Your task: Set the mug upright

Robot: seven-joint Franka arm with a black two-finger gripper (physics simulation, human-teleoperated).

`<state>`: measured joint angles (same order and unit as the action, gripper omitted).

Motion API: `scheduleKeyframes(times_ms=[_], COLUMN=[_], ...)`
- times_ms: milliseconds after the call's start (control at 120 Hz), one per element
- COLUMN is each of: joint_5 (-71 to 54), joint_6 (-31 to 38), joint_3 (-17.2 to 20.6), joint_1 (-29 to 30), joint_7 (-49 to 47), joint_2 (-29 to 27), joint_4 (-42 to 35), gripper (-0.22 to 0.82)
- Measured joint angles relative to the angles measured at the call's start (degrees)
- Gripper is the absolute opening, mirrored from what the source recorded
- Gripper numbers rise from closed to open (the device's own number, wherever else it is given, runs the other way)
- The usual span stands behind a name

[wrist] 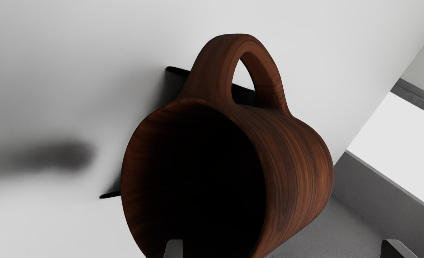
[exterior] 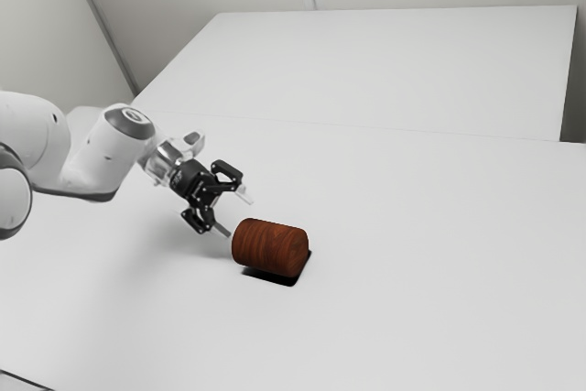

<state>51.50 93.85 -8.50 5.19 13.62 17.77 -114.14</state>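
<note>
In the exterior view the black gripper (exterior: 236, 215) is close to the mouth end of the brown wooden mug (exterior: 270, 246), its fingers spread apart and nothing held between them. The mug lies on its side, its base toward the exterior view's right. In the wrist view the mug (wrist: 294, 165) has its dark opening facing my hand, and its handle loop is visible. My gripper (wrist: 282, 249) shows two separated fingertips there: one overlaps the mug's opening, the other stands outside the mug's wall.
The mug rests on a wide white table (exterior: 421, 226). A pale raised panel or second surface (exterior: 394, 70) lies behind it. A thin dark-edged item (exterior: 26, 382) sits at the exterior view's lower left corner.
</note>
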Motion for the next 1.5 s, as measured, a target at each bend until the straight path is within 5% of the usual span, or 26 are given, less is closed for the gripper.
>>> scheduleKeyframes(times_ms=[700, 967, 1267, 1500], joint_5=[9.0, 7.5, 6.9, 4.9], joint_6=[-4.2, -4.1, -3.8, -2.6], joint_3=[0.3, 0.2, 0.9, 0.8], joint_1=[-1.4, -1.4, -2.8, -4.7], joint_7=[4.1, 4.0, 3.2, 2.0], joint_2=[3.5, 3.5, 2.8, 2.0], joint_4=[-1.4, -0.9, 2.4, 3.4], gripper=[0.60, 0.05, -0.13, -0.16])
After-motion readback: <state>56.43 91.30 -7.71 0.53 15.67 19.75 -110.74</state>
